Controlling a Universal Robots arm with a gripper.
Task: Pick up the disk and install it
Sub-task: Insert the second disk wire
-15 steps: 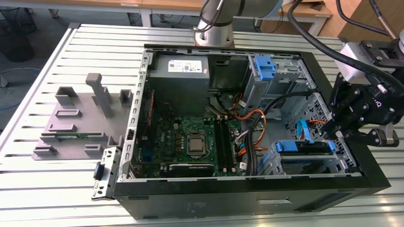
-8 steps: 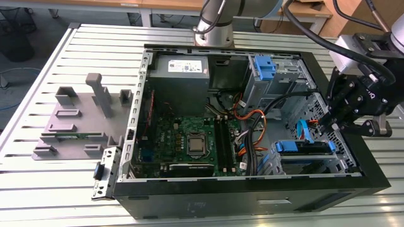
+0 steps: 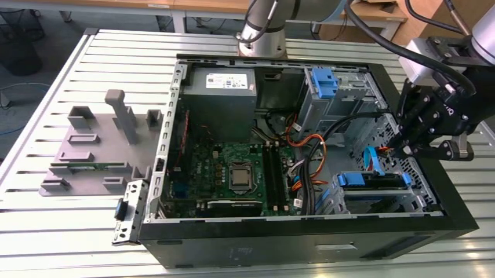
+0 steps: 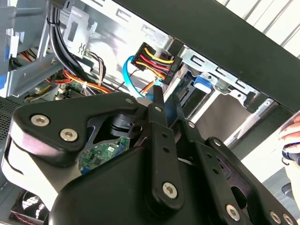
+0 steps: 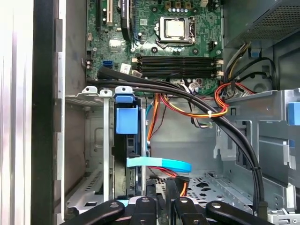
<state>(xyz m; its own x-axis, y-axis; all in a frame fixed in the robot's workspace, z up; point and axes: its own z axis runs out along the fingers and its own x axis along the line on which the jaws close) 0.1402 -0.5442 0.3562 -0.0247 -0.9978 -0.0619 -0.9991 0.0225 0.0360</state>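
Disk: my disk (image 3: 371,180), in its blue carrier, sits in the drive cage at the case's front corner, on the exterior view's right, close to the camera. In the first wrist view it (image 5: 126,140) stands on edge in the cage, blue tab facing me.

Pincer: my pincer (image 3: 421,152) hangs at the case (image 3: 232,255) wall, just above and beside the cage. In the second wrist view my fingertips (image 4: 159,93) lie close together with nothing between them; I judge them pressed nearly shut and holding nothing.

Direction: from the pincer the disk lies a short way down and toward the case's inside. In the exterior view it is low and to the left of me.

Long axis: the carrier's long edge runs along the cage rails, deep into the bay; I cannot tell how far home it is.

Between us: a blue flat cable (image 5: 159,164) and orange and black wires (image 5: 197,110) cross the gap.

Stage: as I judge it, the disk is in its bay, and I am free of it.
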